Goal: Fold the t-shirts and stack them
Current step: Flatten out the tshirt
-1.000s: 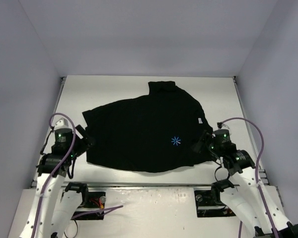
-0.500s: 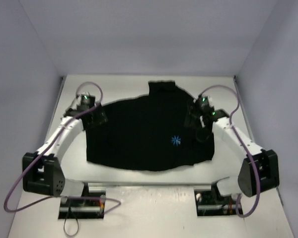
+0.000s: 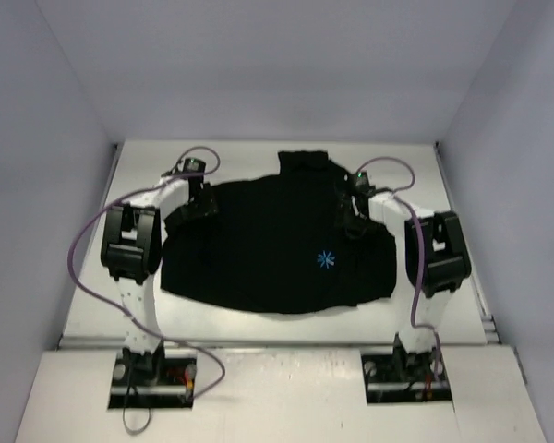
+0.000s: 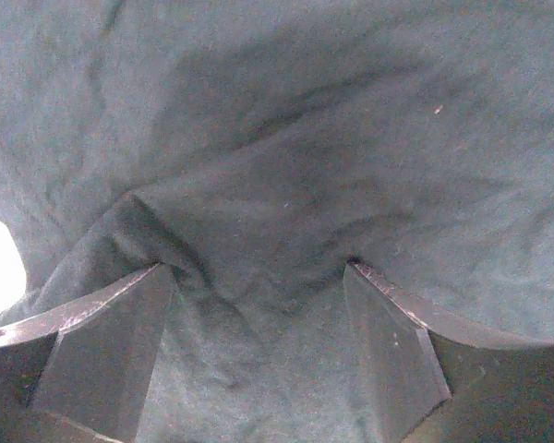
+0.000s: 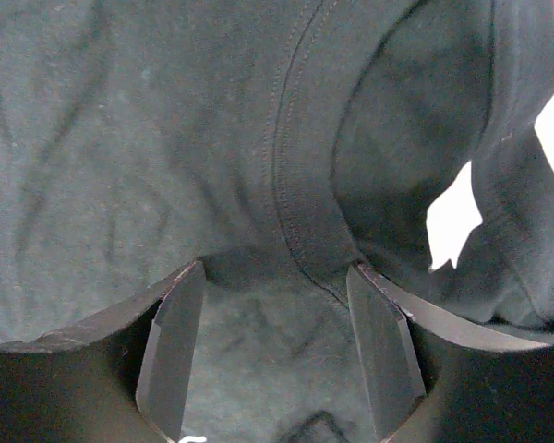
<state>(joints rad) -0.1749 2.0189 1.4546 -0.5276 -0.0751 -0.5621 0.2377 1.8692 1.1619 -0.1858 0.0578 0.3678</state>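
Two arms are reaching out over a white table (image 3: 138,171), and one black t-shirt (image 3: 268,249) is lying spread across the middle of the top view. Its small blue starburst print (image 3: 326,260) is showing a little right of centre. A narrower flap of the cloth is sticking out toward the top centre of the frame, and the lower hem is curving along the bottom of the shirt, just above the arm bases. The left gripper (image 3: 199,205) is sitting on the shirt's upper left edge. The right gripper (image 3: 353,210) is sitting on its upper right part, above and just right of the print.

In the left wrist view the fingers (image 4: 111,341) are standing wide apart with their tips pressing into the fabric — wrinkles are bunching up at the left tip, and nothing is pinched between them. A sliver of bright table is showing at the left edge of that frame.

In the right wrist view the fingers are likewise standing apart, tips touching the cloth, and a stitched seam (image 5: 291,185) is running down from the top of the frame into the gap between them. A fold of fabric is hanging at the right of that frame, with bright table showing beside it. A purple cable (image 3: 81,254) is looping out at the left of the top view.
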